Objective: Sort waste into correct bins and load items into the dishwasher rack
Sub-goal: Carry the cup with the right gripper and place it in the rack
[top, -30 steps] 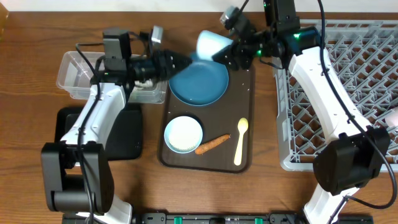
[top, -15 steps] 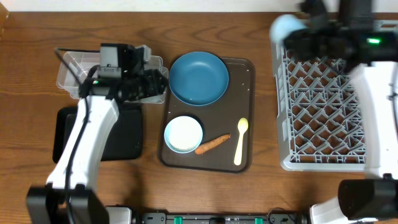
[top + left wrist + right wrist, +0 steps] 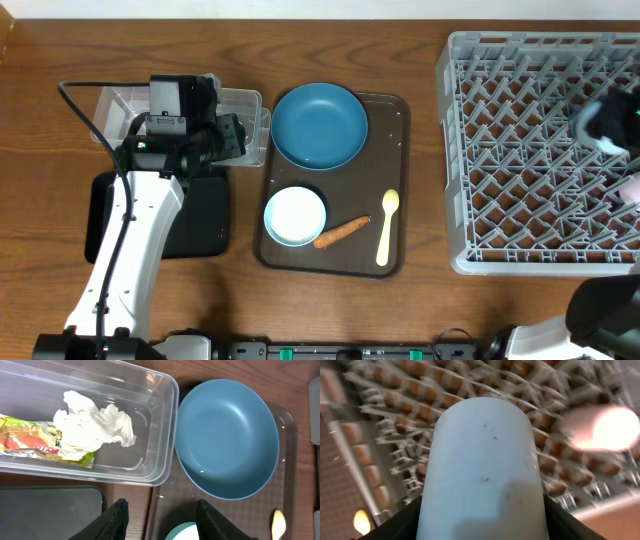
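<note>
on the counter (image 3: 400, 40) the grey rack (image 3: 520, 150) is the biggest thing and fills the right side. the brown tray (image 3: 395, 120) lies in the middle. at the far left sits the clear tub (image 3: 150, 390), with the black tray (image 3: 205, 215) near of it. the blue plate (image 3: 320, 125) rests on the brown tray's far end. the white bowl (image 3: 295, 215), yellow spoon (image 3: 386, 228) and orange stick (image 3: 342, 231) lie at its near end. the tissue (image 3: 92, 427) and wrapper (image 3: 30, 442) are already in the tub.

the left fingers (image 3: 114, 520) are spread with nothing between them, hanging by the tub's right end. the right fingers (image 3: 402, 527) pinch the light blue cup (image 3: 482, 470) from both sides above the rack's lattice, toward its right edge, and the view is blurred. a pink cup (image 3: 632, 187) sits in the rack close by.

the step looks like racking the cup. to do it well, bring the cup down into a free cell between pegs, clear of the pink cup. let go only once it rests steady.
</note>
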### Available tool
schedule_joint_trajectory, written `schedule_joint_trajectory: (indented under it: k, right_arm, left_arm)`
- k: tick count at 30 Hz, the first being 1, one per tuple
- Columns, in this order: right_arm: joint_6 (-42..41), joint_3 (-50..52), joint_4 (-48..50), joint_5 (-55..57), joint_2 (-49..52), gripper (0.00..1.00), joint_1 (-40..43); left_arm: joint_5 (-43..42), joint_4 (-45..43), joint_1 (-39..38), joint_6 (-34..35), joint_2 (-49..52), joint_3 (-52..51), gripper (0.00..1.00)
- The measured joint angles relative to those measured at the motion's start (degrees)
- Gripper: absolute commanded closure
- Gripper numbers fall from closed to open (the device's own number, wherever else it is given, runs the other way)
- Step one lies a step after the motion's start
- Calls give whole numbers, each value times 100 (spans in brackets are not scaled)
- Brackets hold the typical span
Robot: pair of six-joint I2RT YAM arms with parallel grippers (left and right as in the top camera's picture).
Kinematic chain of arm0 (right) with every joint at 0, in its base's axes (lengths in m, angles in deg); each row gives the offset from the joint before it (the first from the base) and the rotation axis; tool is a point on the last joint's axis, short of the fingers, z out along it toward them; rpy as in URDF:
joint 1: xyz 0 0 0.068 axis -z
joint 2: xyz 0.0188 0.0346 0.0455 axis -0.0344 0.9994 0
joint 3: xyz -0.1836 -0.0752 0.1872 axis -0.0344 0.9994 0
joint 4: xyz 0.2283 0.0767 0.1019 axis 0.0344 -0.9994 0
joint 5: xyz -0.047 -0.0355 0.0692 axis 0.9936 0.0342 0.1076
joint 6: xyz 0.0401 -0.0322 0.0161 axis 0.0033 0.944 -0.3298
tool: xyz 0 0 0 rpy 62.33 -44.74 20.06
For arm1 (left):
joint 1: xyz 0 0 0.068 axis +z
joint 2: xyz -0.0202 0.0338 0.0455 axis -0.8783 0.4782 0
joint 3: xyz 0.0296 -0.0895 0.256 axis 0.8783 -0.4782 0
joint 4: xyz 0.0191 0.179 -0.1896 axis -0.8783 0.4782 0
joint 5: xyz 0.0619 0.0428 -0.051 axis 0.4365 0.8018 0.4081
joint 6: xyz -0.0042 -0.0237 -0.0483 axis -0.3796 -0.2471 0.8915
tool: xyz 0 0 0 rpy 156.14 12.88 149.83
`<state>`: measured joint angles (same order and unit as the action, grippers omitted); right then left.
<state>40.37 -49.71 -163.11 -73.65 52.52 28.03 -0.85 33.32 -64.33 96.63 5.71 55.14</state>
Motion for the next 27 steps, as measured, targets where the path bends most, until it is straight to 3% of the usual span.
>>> schedule_joint_trajectory:
  k: [6, 19, 22, 27]
  right_arm:
    - [-155, 0, -188, 111, 400, 75, 507]
    - [-216, 2, -122, 153, 1639, 76, 726]
    - [-216, 2, -151, 153, 1744, 66, 723]
    - [-240, 2, -157, 153, 1746, 28, 726]
  left_arm:
    - [20, 11, 0, -2, 0, 0, 52]
    - [20, 37, 0, -2, 0, 0, 51]
    - [20, 37, 0, -2, 0, 0, 51]
    - [20, 37, 0, -2, 0, 0, 51]
